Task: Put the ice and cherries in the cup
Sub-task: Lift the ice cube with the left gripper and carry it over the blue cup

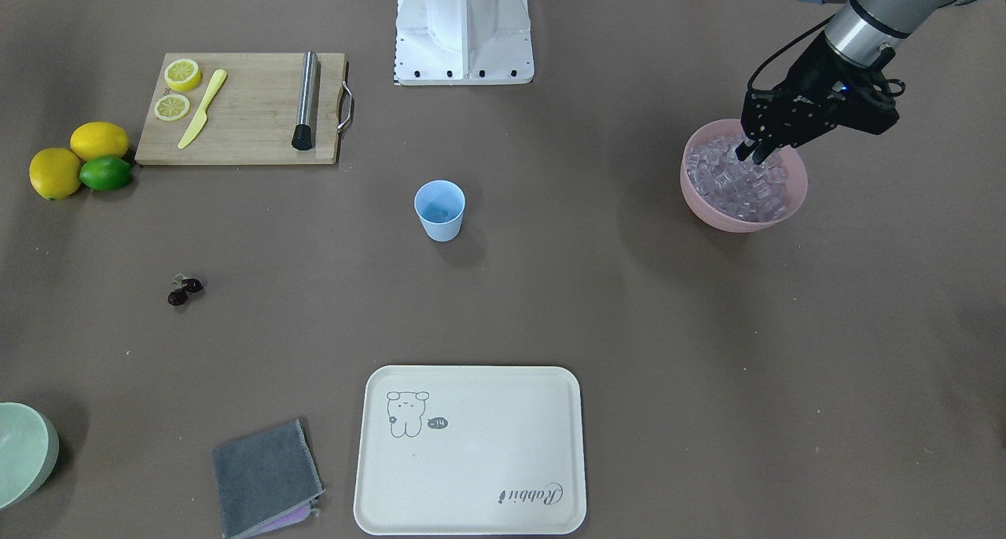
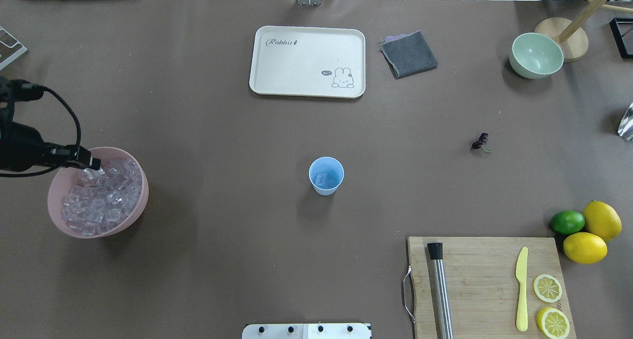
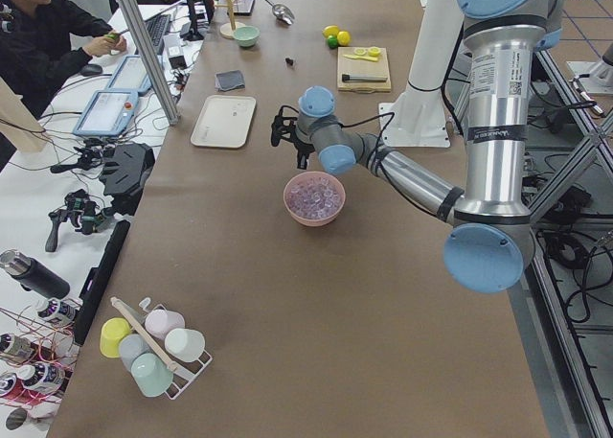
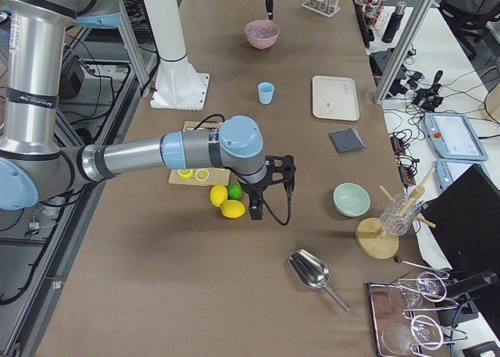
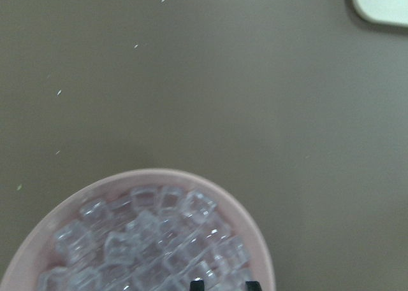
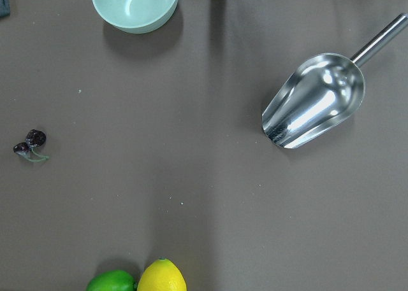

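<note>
**Ice pick in hand, cherries not yet started**

Ice (image 1: 739, 187) is heaped in the pink bowl (image 1: 795, 197) out on the robot's left side of the table: lots of small clear cubes with a faint purple tint, glossy and probably slippery. Your left gripper (image 1: 753, 155) is tipped down above the pile, clear of the bowl's rim. Its fingers sit about a cube's width apart with ice between them, but I honestly can't tell if they've clamped one.

So I'd call this the ice-grabbing step. Next you need to carry a cube to the light blue cup (image 1: 439, 209). That stands upright mid-table, well apart from the bowl, and looks to have a cube in it.

The cherries (image 1: 185, 290) lie loose on the table on the far side of the cup. The right gripper (image 4: 255, 210) hangs over the table near the lemons (image 4: 225, 202), and it's wide open.
</note>
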`<state>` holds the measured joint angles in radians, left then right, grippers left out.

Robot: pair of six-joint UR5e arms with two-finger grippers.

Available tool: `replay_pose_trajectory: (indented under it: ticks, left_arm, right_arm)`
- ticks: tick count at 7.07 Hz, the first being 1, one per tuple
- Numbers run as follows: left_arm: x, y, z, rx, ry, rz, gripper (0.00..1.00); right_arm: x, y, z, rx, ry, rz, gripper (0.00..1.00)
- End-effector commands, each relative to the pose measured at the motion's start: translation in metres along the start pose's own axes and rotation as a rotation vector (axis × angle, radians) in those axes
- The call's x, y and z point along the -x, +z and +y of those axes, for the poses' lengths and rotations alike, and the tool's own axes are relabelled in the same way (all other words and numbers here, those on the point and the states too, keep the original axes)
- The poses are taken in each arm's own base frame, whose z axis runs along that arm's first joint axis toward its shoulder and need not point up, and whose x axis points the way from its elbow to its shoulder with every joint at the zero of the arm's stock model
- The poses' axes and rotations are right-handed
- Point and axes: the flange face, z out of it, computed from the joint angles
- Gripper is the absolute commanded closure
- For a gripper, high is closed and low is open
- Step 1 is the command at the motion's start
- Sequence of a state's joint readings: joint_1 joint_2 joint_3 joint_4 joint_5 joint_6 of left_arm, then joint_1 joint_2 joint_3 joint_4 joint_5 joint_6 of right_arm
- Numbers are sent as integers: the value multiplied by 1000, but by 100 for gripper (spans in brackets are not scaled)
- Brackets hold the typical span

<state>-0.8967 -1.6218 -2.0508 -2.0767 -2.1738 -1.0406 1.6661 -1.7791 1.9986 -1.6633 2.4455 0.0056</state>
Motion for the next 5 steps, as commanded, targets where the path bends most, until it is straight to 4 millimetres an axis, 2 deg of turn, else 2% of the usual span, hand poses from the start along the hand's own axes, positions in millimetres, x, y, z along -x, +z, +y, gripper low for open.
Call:
replay_pose_trajectory:
  ticks: [1, 2, 4, 5]
  left_arm:
    - [-130, 1, -59, -20, -58, 90, 100]
    - [-197, 22, -46, 4, -85, 128, 100]
    - [-272, 94, 2, -88, -26, 100, 100]
    - [-298, 124, 15, -109, -48, 88, 100]
  right_arm:
    - [-2, 2, 2, 5, -6, -1, 0]
    - [-4, 3, 2, 8, -4, 0, 0]
    - [-4, 3, 2, 8, -4, -1, 0]
    - [-3, 3, 1, 7, -5, -1, 0]
